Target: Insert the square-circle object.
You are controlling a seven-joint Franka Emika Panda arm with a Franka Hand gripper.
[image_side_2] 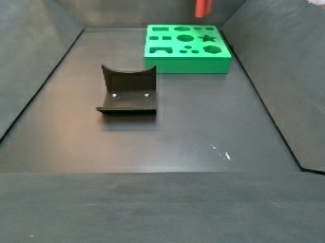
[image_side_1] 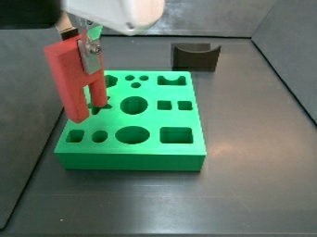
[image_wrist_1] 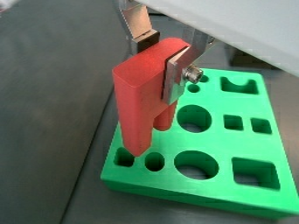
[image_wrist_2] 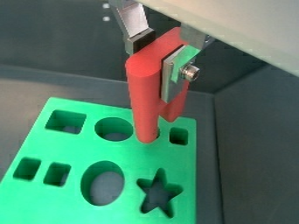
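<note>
The square-circle object (image_wrist_1: pixel 146 96) is a tall red peg, held upright with my gripper (image_wrist_1: pixel 160 59) shut on its upper part. It shows in both wrist views (image_wrist_2: pixel 149 87) and in both side views (image_side_1: pixel 69 79) (image_side_2: pixel 202 8). The silver fingers (image_wrist_2: pixel 176 74) clamp it from two sides. Its lower end hangs close over the green slab with shaped holes (image_wrist_1: pixel 263 144), near the slab's edge, by a round hole (image_wrist_2: pixel 114 129) and a small rectangular hole (image_wrist_2: pixel 177 136). I cannot tell whether the peg touches the slab. In a side view my gripper (image_side_1: pixel 87 46) is above the slab's left side (image_side_1: pixel 136 139).
The dark fixture with a curved notch (image_side_2: pixel 127 92) stands on the dark floor apart from the slab (image_side_2: pixel 187 52), also seen in a side view (image_side_1: pixel 198 57). Grey walls bound the floor on all sides.
</note>
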